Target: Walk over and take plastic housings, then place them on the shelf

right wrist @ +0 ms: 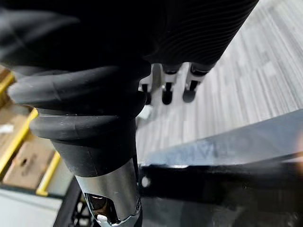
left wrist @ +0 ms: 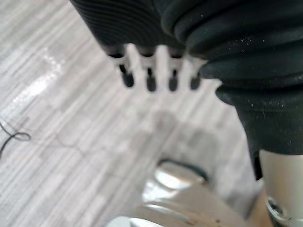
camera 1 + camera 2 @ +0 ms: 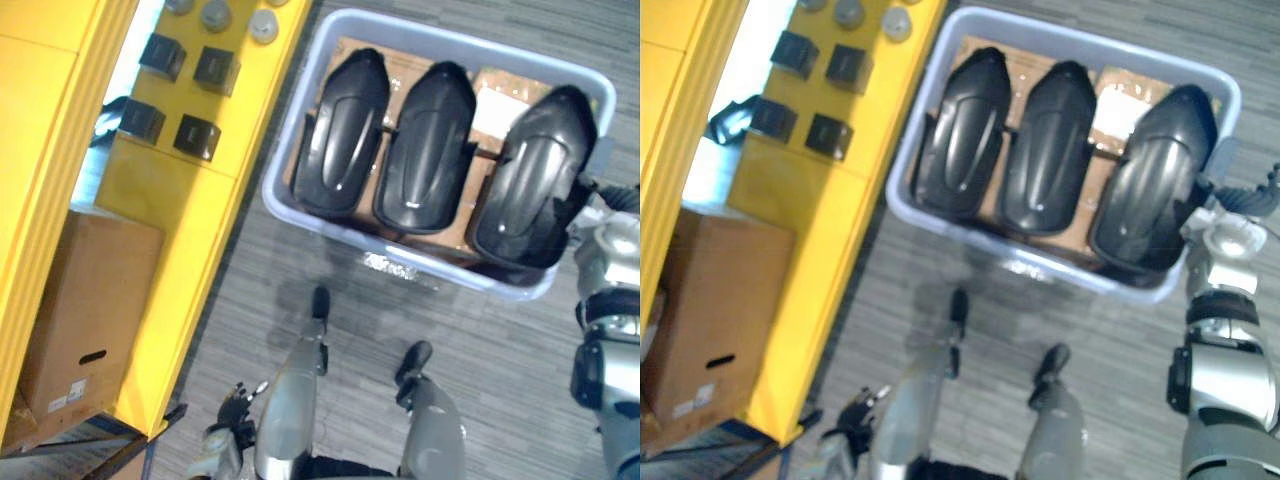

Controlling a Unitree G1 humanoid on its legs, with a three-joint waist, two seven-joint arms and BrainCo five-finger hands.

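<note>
Pick-up step, grasp not yet made. Housings (image 3: 425,150) in bin (image 3: 288,125) at 12 o'clock; shelf (image 3: 170,200) at 9 o'clock. Left hand (image 2: 149,78) and right hand (image 1: 166,92): fingers released, empty. Next: reach in at 3 o'clock, grasp nearest housing.

I record a grey striped floor (image 3: 520,350). On it stands a pale blue bin (image 3: 290,120) holding three black plastic housings (image 3: 425,150) side by side. Just beside the bin, a yellow shelf (image 3: 170,220) bears four black cubes (image 3: 197,136) and grey round caps (image 3: 263,25).
</note>
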